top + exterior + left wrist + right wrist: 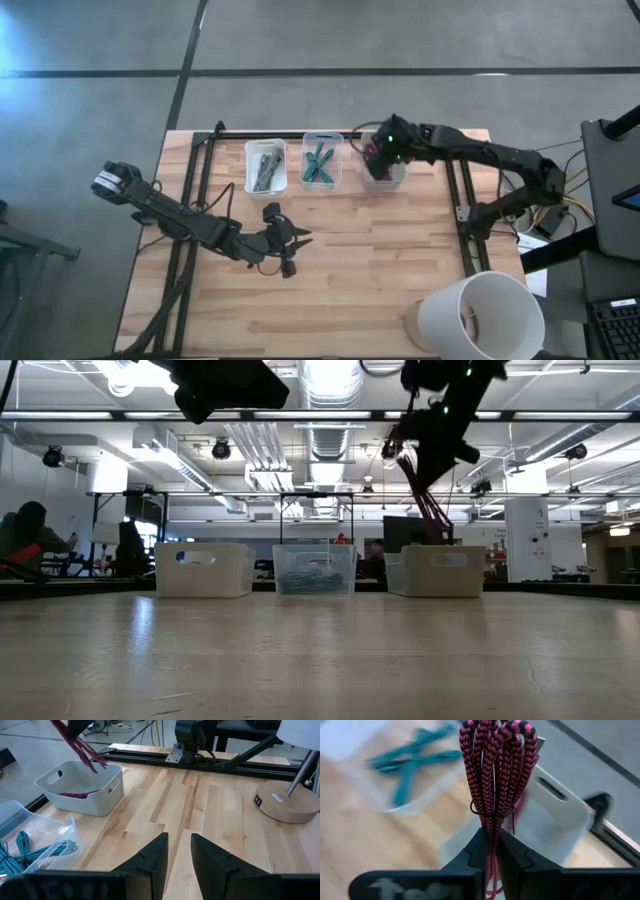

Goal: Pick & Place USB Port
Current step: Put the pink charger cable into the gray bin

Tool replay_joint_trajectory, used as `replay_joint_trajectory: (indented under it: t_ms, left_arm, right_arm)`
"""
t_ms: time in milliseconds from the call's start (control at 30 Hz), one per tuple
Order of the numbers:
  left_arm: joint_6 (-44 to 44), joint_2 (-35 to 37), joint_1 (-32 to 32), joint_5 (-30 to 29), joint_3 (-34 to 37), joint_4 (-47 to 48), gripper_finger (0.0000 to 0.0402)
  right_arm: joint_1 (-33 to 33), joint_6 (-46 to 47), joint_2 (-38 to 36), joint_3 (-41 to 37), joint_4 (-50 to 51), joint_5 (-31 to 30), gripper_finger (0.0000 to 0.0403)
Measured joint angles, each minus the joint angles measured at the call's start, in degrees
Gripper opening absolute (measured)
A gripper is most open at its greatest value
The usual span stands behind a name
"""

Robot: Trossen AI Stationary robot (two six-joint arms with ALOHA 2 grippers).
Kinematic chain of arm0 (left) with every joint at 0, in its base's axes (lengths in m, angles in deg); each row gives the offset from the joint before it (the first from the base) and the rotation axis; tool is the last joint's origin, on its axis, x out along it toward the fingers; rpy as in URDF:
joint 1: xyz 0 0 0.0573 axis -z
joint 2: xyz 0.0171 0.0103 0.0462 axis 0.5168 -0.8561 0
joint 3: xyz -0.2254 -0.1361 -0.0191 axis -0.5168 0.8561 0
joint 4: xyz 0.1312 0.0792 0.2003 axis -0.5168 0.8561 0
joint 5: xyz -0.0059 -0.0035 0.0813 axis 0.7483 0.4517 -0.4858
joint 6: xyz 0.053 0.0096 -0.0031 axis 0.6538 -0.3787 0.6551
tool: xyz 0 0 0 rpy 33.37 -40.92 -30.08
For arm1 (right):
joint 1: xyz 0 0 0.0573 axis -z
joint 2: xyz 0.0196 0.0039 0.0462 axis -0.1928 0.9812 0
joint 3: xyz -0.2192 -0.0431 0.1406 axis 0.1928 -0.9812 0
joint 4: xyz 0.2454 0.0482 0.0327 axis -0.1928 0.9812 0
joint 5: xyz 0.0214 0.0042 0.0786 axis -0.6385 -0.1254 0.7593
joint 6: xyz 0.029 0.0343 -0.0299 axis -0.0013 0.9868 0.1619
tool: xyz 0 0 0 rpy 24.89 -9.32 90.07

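My right gripper (492,851) is shut on a bundle of pink-and-black braided USB cable (495,765), bound by a thin tie. It hangs over the white bin (386,176) at the far right of the row, which has more red cable (75,795) on its floor. In the low view the bundle (425,490) slants down from the gripper toward that bin (436,572). My left gripper (178,855) hovers over the middle of the table (285,243), a little open, nothing between its fingers. My right gripper pinches the cable bundle between its two fingers, just behind the tie (492,827). The fingers slant down from above and lie along the bundle. The looped end (495,740) sticks out past the fingertips. The bundle hangs over the bin, its lower end (97,766) near the rim.
A white bin with grey cables (265,167) and a clear bin with teal cables (321,160) stand left of the right bin along the far edge. A lamp with a white shade (481,315) and a wooden base (285,802) stands at the near right corner.
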Motion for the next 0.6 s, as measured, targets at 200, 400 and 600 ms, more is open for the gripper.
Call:
replay_joint_trajectory:
  t_ms: [200,400,600]
  left_arm:
    - [-0.02,0.0,0.0,0.0,0.01,0.21,0.011]
    - [-0.04,0.0,-0.02,0.0,0.02,0.21,0.011]
    - [-0.08,0.0,-0.02,0.0,0.02,0.22,0.011]
  right_arm:
    - [9.11,-0.12,4.97,-0.11,-0.69,-0.18,0.0023]
    - [8.64,0.67,8.75,-0.04,-3.13,0.72,0.0023]
    - [7.42,3.02,11.01,-0.06,-3.19,-0.02,0.0023]
